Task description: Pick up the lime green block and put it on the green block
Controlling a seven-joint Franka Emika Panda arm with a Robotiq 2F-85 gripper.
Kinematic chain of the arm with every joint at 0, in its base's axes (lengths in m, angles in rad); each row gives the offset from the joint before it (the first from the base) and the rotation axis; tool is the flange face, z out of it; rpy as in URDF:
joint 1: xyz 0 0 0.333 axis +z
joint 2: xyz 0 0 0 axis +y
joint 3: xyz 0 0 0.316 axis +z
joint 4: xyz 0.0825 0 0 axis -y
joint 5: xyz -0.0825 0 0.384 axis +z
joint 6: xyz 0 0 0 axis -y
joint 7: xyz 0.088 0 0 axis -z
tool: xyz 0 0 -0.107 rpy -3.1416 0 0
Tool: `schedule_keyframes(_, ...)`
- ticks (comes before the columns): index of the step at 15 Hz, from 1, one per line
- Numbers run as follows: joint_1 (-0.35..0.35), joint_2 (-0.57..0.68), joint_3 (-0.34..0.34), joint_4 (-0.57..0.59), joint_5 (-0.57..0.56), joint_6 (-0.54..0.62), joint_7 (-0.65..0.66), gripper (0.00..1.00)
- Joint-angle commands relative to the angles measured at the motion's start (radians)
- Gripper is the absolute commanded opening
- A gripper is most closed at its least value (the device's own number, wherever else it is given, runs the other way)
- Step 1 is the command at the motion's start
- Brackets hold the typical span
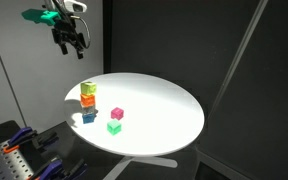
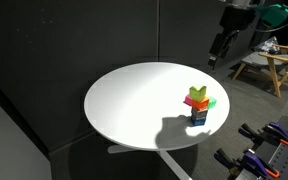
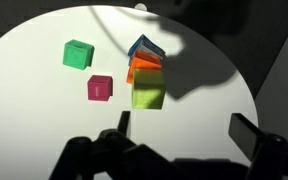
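The lime green block (image 1: 89,89) sits on top of a stack, on an orange block (image 1: 88,100) that rests on a grey block on a blue block (image 1: 89,115), near the edge of the round white table (image 1: 164,105). The stack also shows in the wrist view, with the lime green block (image 3: 148,90) uppermost. The green block (image 1: 114,127) stands alone on the table, also seen in the wrist view (image 3: 77,54). My gripper (image 1: 69,38) hangs high above the table, open and empty, well away from the stack. Its fingers show in the wrist view (image 3: 184,130).
A pink block (image 1: 117,115) lies near the stack and the green block; it also shows in the wrist view (image 3: 100,88). Dark curtains surround the table. A rack of clamps (image 1: 24,155) and a wooden armchair (image 2: 269,65) stand off the table.
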Motion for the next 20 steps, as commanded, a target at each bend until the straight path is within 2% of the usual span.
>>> schedule_keyframes(1,-0.013,0.067,-0.031,0.078,0.045,0.016,0.021,1.0)
schedule_keyframes(10,-0.075,0.167,-0.081,0.166,0.097,0.049,0.097,1.0)
schedule_keyframes(20,-0.085,0.301,-0.072,0.221,0.088,-0.038,0.184,1.0)
